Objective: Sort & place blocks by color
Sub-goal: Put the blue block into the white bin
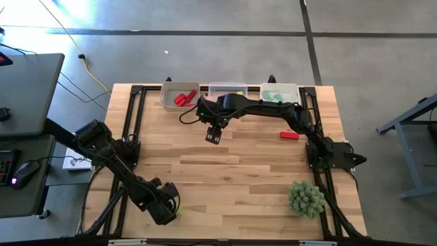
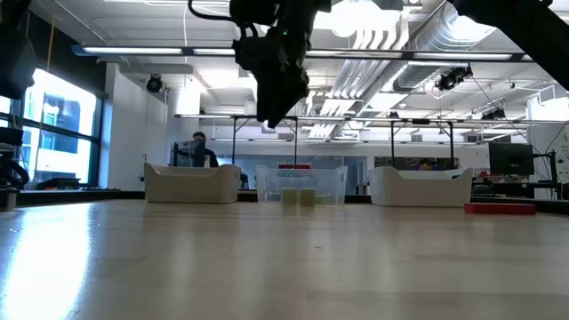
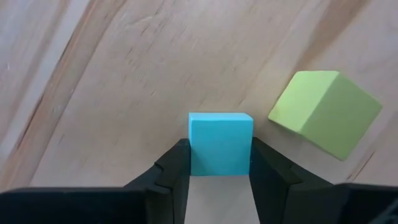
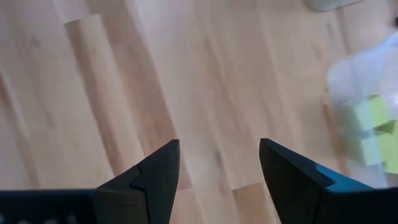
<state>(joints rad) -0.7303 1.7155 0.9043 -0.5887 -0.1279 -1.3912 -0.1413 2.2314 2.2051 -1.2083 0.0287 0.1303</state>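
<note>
While the left end effector (image 3: 220, 167) sits low at the near left edge of the wooden surface (image 1: 232, 171), its two dark fingers (image 3: 176, 163) press against the sides of a teal cube (image 3: 221, 144), grasping it where it rests on the wood. Just beside that cube, apart from it, lies a yellow-green cube (image 3: 324, 112), tilted on the boards.

The right end effector (image 1: 213, 134) hangs above the surface near the far bins, its fingers (image 4: 158, 168) spread wide with nothing between them, only bare wood below.

Three bins stand in a row along the far edge. The left bin (image 1: 171, 101) holds red blocks (image 1: 184, 98); the clear middle bin (image 1: 227, 87) holds yellow-green blocks (image 2: 298, 197); the right bin (image 1: 295, 91) holds teal blocks (image 1: 274, 97). One red block (image 1: 289, 135) lies flat on the surface toward the right side, well apart from the bins. A spiky green ball (image 1: 305, 198) sits near the right front corner.
</note>
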